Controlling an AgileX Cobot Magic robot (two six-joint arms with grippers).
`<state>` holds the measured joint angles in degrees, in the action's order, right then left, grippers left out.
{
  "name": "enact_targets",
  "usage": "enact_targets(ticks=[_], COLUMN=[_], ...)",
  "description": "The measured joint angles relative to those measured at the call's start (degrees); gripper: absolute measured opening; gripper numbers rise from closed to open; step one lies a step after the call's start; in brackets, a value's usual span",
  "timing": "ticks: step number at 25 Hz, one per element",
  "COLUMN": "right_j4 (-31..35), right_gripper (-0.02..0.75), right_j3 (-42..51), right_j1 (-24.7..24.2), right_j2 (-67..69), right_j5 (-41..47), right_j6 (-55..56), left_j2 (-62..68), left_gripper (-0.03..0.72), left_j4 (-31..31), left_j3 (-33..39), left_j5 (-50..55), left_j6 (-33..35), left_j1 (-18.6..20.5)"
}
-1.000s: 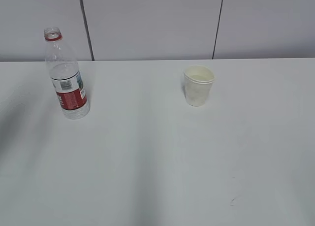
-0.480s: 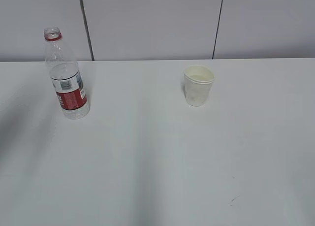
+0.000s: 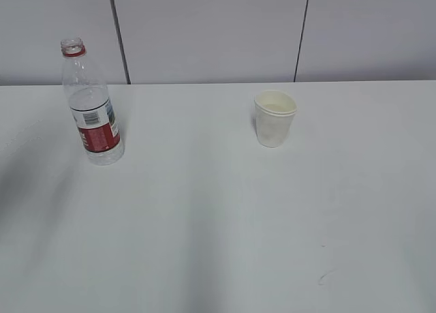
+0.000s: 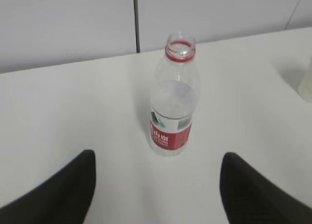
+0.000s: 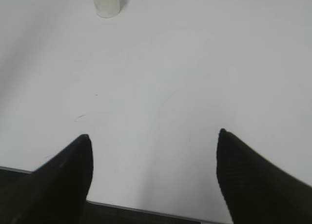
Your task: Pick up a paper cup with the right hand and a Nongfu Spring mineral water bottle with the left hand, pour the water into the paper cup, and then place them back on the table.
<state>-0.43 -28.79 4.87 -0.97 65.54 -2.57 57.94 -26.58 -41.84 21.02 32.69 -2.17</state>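
Observation:
The Nongfu Spring mineral water bottle (image 3: 92, 108) stands upright and uncapped at the left of the white table (image 3: 218, 224), with water in its lower half. In the left wrist view the bottle (image 4: 173, 99) stands ahead of my open left gripper (image 4: 157, 155), whose fingers are apart with nothing between them. The paper cup (image 3: 274, 118) stands upright right of centre. Only its base shows at the top of the right wrist view, paper cup (image 5: 107, 2), far ahead of my open, empty right gripper (image 5: 153, 135). Neither arm shows in the exterior view.
A grey panelled wall (image 3: 218, 26) rises behind the table's far edge. The table's near edge (image 5: 146, 209) lies just under my right gripper. Small dark scuff marks (image 3: 321, 277) dot the front right of the tabletop.

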Motion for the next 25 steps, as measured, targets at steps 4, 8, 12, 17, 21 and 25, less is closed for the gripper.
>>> enact_targets(ticks=[4,8,12,17,21,25], right_j4=[0.00,0.00,0.00,0.00,0.00,0.00], right_gripper=[0.588,0.588,0.588,0.588,0.588,0.588], right_j3=[0.00,0.00,0.00,0.00,0.00,0.00], right_j1=[0.00,0.00,0.00,0.00,0.00,0.00], right_j2=[0.00,0.00,0.00,0.00,0.00,0.00], right_j5=[0.00,0.00,0.00,0.00,0.00,0.00], right_j6=[0.00,0.00,0.00,0.00,0.00,0.00], left_j2=[-1.17,-4.24,-8.03,-10.24,-11.88,-15.32], left_gripper=[0.489,0.490,0.490,0.491,0.491,0.491], left_j4=[10.18,21.81,25.00,26.58,26.58,26.58], left_j3=[0.00,0.00,0.00,0.00,0.00,0.00], left_j5=[4.63,8.47,12.18,19.56,25.12,29.86], left_j6=[-10.31,-22.81,-24.94,-25.10,-25.15,-25.15], left_j1=[0.00,0.00,0.00,0.00,0.00,0.00])
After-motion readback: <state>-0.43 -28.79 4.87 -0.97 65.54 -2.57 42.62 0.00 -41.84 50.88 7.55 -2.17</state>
